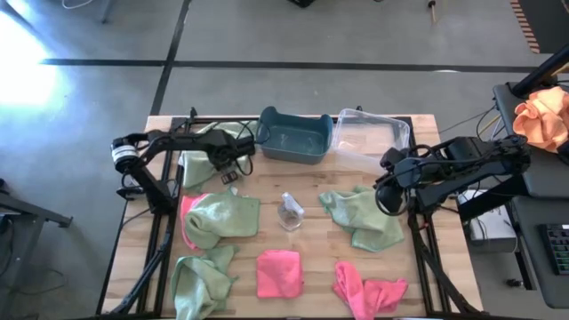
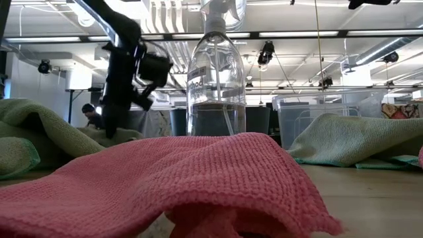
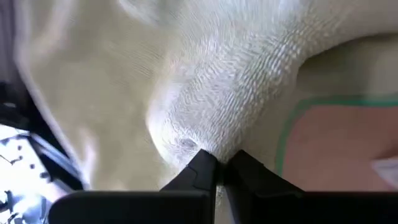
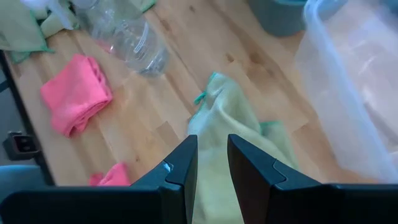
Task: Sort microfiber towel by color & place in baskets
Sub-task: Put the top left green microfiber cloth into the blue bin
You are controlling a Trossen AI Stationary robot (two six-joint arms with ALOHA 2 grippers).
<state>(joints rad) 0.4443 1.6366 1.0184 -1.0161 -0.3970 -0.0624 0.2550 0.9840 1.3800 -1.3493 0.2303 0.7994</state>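
Observation:
Several sage green towels lie on the table: one at the far left (image 1: 203, 164), one left of centre (image 1: 227, 213), one near left (image 1: 200, 280), one right of centre (image 1: 360, 218). Pink towels lie at the near edge (image 1: 278, 271) (image 1: 369, 289), and another (image 1: 187, 212) is partly under a green one. The teal basket (image 1: 293, 135) and clear basket (image 1: 369, 138) stand at the far edge. My left gripper (image 3: 219, 167) is shut on the far-left green towel. My right gripper (image 4: 211, 163) hangs slightly open above the right green towel (image 4: 224, 124), touching nothing. My left gripper pinches a raised fold (image 3: 193, 140) of the far-left green towel between its two fingertips, coming from above and pointing down (image 2: 109, 125). The cloth puckers toward the fingers. The rest of the towel (image 2: 39, 125) still lies spread on the table.
A clear spray bottle (image 1: 289, 212) stands upright at the table's centre between the towels. An orange cloth bundle (image 1: 544, 116) sits off the table to the right. Bare wood shows between the bottle and the baskets. A person (image 2: 89, 116) is in the room beyond the table.

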